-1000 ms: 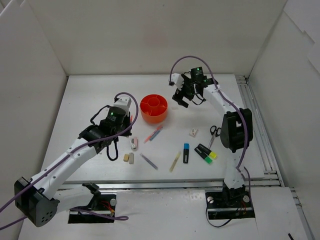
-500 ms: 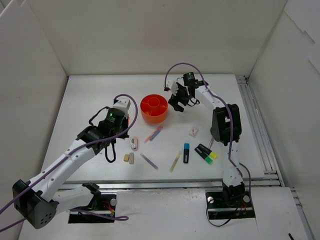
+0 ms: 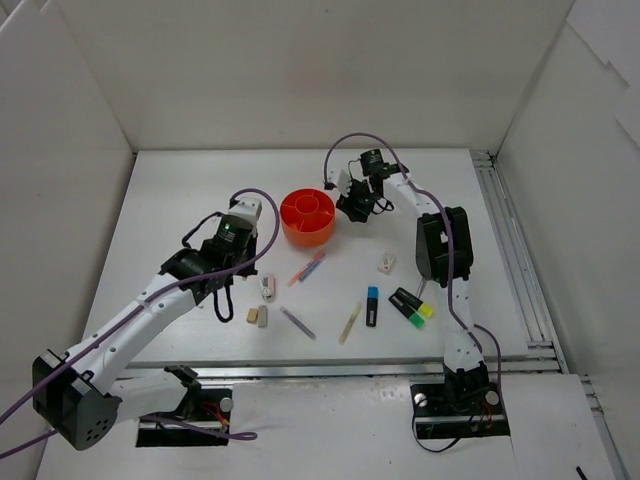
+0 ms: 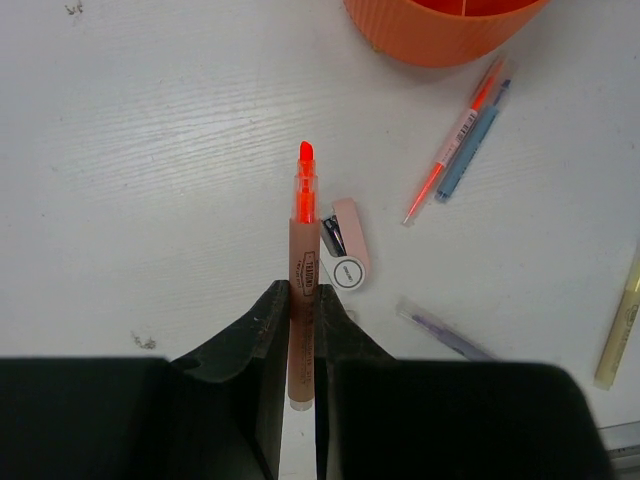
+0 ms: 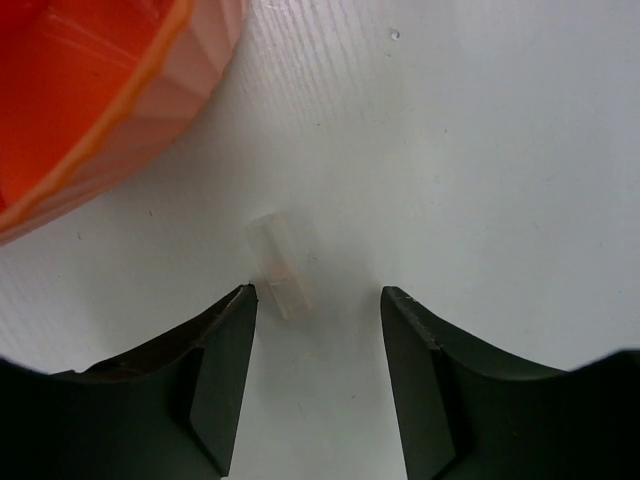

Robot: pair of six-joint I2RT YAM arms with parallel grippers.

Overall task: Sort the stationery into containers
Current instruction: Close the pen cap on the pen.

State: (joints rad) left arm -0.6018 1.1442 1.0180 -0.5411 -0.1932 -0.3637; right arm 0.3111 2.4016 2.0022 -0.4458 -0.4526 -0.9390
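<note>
Gripping an orange highlighter (image 4: 303,215), the left end effector (image 4: 302,290) next needed the organiser (image 3: 304,236); the right end effector (image 5: 318,300) hung open over a small clear piece (image 5: 277,265).

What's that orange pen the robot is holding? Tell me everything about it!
The pen is slim, with a dull orange barrel, a printed label and a bright see-through orange tip. The left gripper pinches its lower half between black fingers, and its tip points forward, short of the orange pot. It is held clear of the table.
</note>
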